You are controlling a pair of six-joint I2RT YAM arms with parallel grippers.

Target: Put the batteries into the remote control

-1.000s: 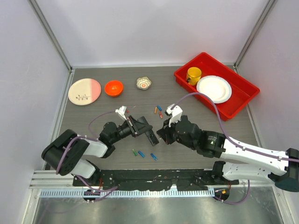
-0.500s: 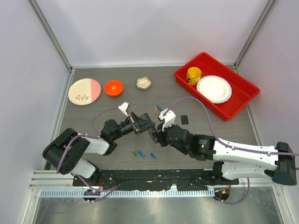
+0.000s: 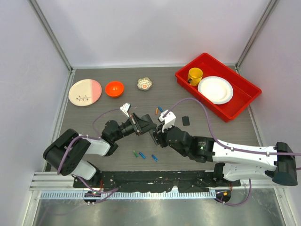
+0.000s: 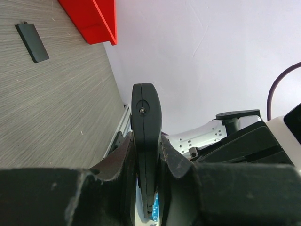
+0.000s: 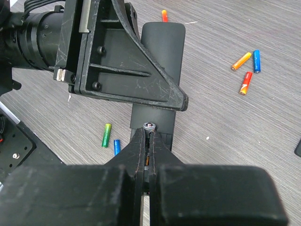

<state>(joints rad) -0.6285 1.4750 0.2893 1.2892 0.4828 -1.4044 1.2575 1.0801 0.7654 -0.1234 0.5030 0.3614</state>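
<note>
The remote control [image 3: 146,128] is a slim black bar raised off the table, and my left gripper [image 3: 140,124] is shut on it. In the left wrist view the remote control [image 4: 146,117] stands edge-on between the jaws of the left gripper [image 4: 146,150]. My right gripper [image 5: 149,134] is shut, and its tip is right at the remote control's [image 5: 162,47] near end. Loose batteries [image 5: 246,70] lie to the right, with a green one [image 5: 106,135] and a blue one [image 5: 116,147] to the left.
A small flat black cover [image 3: 186,120] lies right of the grippers. A red bin [image 3: 240,80] at the back right holds a yellow cup [image 3: 194,75] and a white plate [image 3: 215,89]. An orange bowl [image 3: 114,88], a pink plate [image 3: 85,92] and a small patterned bowl [image 3: 145,84] stand at the back.
My right gripper has moved left up to the end of the remote control, uncovering the black cover. The left gripper has shifted the remote control slightly up and right.
</note>
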